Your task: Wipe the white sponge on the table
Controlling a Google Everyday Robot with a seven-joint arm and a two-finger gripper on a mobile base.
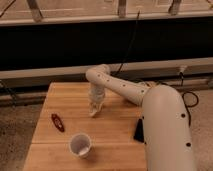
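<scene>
Camera view has my gripper (95,105) pointing down near the middle of the table (116,124), a touch toward 12 o'clock from its centre, with the sponge (93,112) at its tip. The sponge is a small pale lump, off-white to beige, soft in outline and much smaller than the cup (80,145). It lies against the light-brown planks, and its lower end juts toward 7 o'clock from under my gripper. Its colour is close to that of my own casing, so it is hard to make out where the gripper ends and the sponge begins. Whether I am clamped on it or only pressing down on it I cannot tell.

My arm (127,91) comes in from 3 o'clock, bends near the table's 12 o'clock edge and drops to the gripper. Its thick lower part covers the table's 4 and 5 o'clock side. A black thing (138,131) shows at 3 o'clock, half hidden behind the arm; I cannot tell what it is.

The cup stands upright, mouth up, at 7 o'clock from the sponge and well apart from it. A red thing (57,122) lies flat at 9 o'clock, near the table's left edge, too small to name. The table's 6 o'clock edge is cut off at the bottom of the view.
</scene>
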